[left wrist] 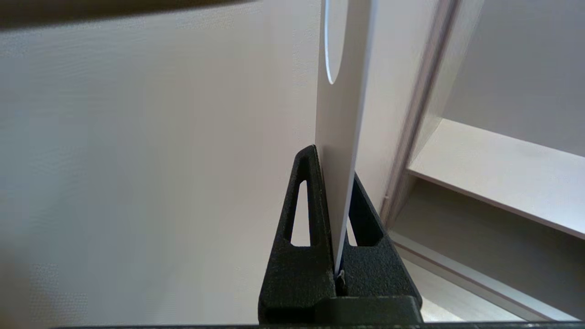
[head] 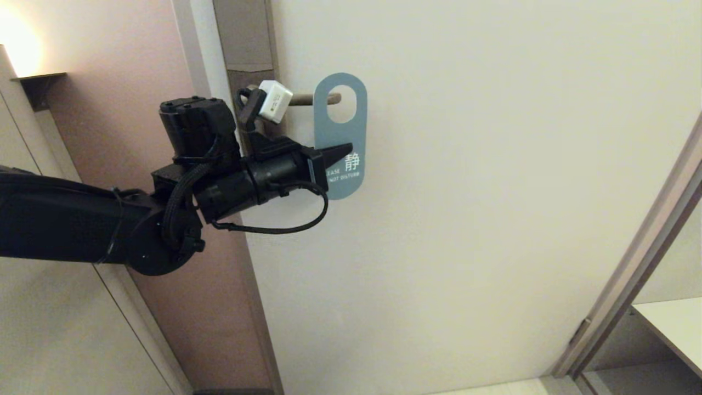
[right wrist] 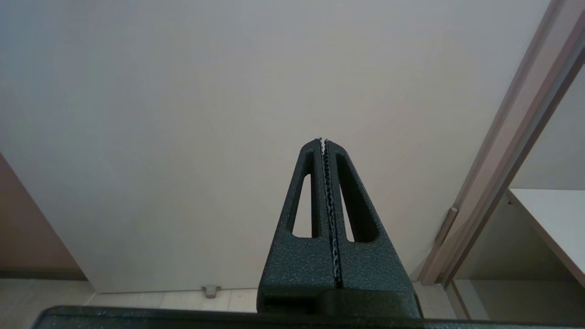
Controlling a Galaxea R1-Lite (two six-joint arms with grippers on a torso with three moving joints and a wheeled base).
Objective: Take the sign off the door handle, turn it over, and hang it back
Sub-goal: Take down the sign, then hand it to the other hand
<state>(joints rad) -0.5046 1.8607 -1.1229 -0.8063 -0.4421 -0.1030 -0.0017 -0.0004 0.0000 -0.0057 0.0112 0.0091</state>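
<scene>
My left jaws are clamped on the sign, blue face outward on the door handle; next, slide it off. Right jaws together, idle.

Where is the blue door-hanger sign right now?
In the head view, the blue door-hanger sign hangs on the slim beige-grey door handle, its lower left edge pinched by the left gripper.

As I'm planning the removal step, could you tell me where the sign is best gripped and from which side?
Grip the sign on its solid lower half, below the oval hole, coming edge-on from the door's hinge-free left side. It hangs flat from the door handle, so only its thin edge offers both faces. The left hand is shut there; the right hand is shut, empty.
</scene>
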